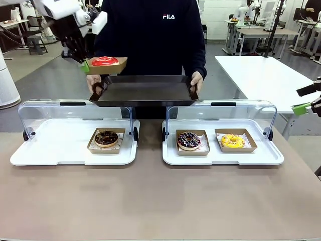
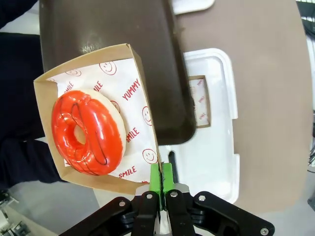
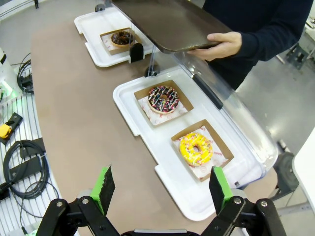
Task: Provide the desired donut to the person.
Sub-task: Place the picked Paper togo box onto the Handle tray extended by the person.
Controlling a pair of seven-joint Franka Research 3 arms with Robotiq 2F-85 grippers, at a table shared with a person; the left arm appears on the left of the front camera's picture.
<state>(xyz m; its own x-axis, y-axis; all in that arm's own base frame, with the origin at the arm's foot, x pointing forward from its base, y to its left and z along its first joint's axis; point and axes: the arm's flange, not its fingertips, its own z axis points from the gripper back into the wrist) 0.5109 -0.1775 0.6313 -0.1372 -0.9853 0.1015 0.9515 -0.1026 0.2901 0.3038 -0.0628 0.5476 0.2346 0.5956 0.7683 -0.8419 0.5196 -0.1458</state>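
Note:
A red-glazed donut point(image 1: 104, 61) point(image 2: 87, 132) lies in a brown paper tray point(image 2: 120, 73) lined with printed paper. My left gripper point(image 1: 85, 66) point(image 2: 161, 172) is shut on that tray's rim, holding it in the air beside the left end of a dark serving tray point(image 1: 145, 92) point(image 2: 133, 34). The person point(image 1: 160, 30) in a black FILA sweatshirt holds the serving tray with both hands point(image 1: 196, 81) at the table's far side. My right gripper point(image 1: 307, 106) point(image 3: 162, 186) hangs open at the right edge, off the table.
Two white display trays point(image 1: 50, 145) point(image 1: 251, 156) with raised clear lids sit on the brown table. The left one holds a chocolate donut point(image 1: 106, 138); the right one holds a chocolate sprinkle donut point(image 1: 188, 140) point(image 3: 163, 98) and a yellow donut point(image 1: 232, 140) point(image 3: 196, 148). Cables point(image 3: 24, 162) lie beside the table.

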